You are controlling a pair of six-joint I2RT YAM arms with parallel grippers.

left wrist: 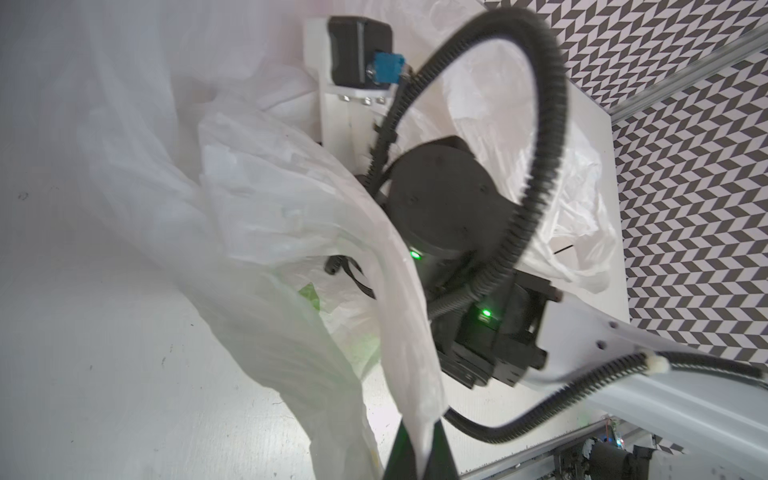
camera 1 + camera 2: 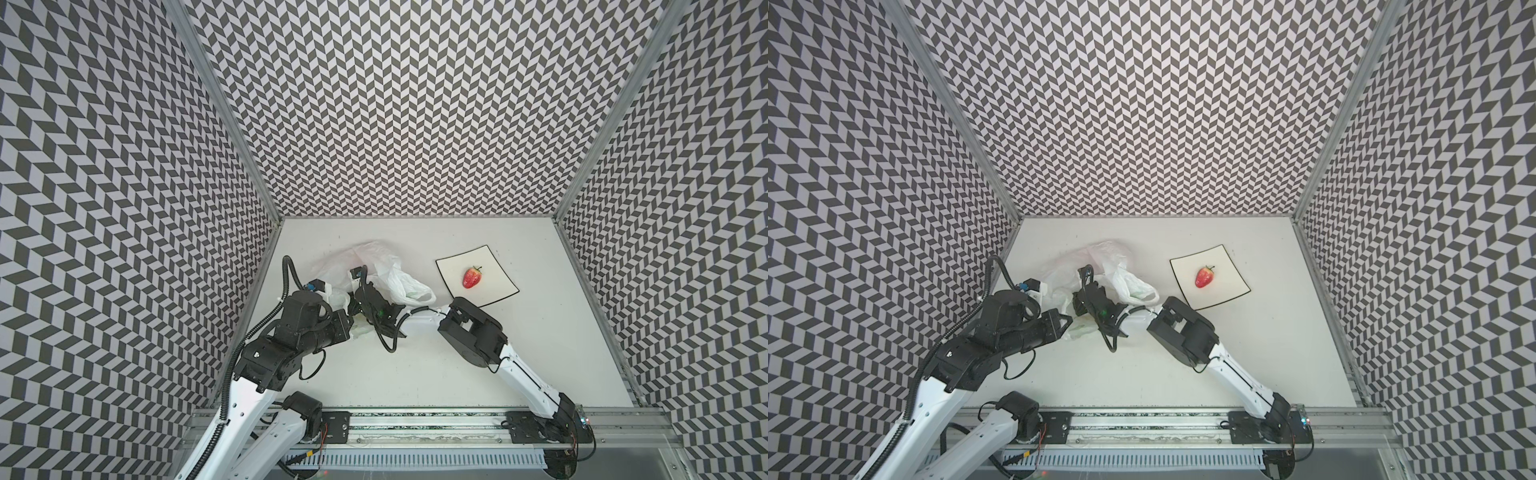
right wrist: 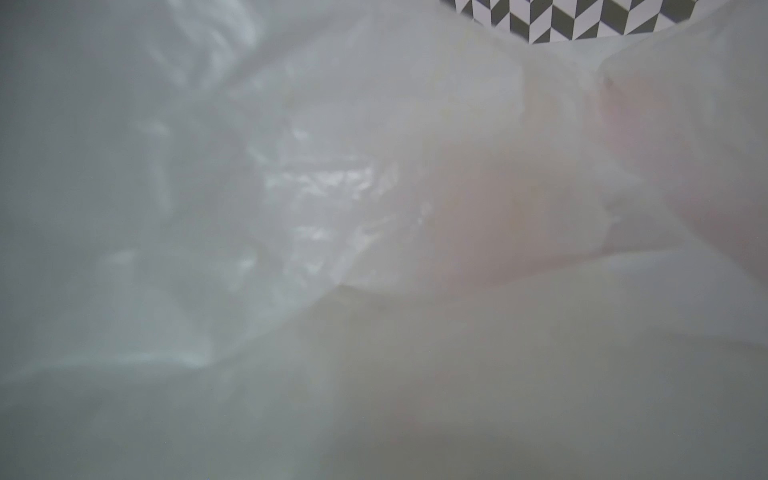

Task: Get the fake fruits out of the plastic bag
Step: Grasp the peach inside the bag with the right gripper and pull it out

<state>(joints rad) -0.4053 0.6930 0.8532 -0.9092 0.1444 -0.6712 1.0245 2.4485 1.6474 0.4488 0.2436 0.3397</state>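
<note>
Though one glossy red plastic strawberry lies on the square black-rimmed white plate, well apart from the right gripper, more fruits likely remain bagged. That gripper is buried in the crinkly translucent white plastic bag, jaws hidden, so I cannot tell their state. The left gripper beside it pinches the bag's film.

In both top views, the thin crinkly translucent white plastic bag is lying crumpled on the white bench, left of the frame's centre. The square white black-rimmed plate is sitting to its right, apart from it. One glossy red plastic strawberry is resting on the plate's middle.
</note>
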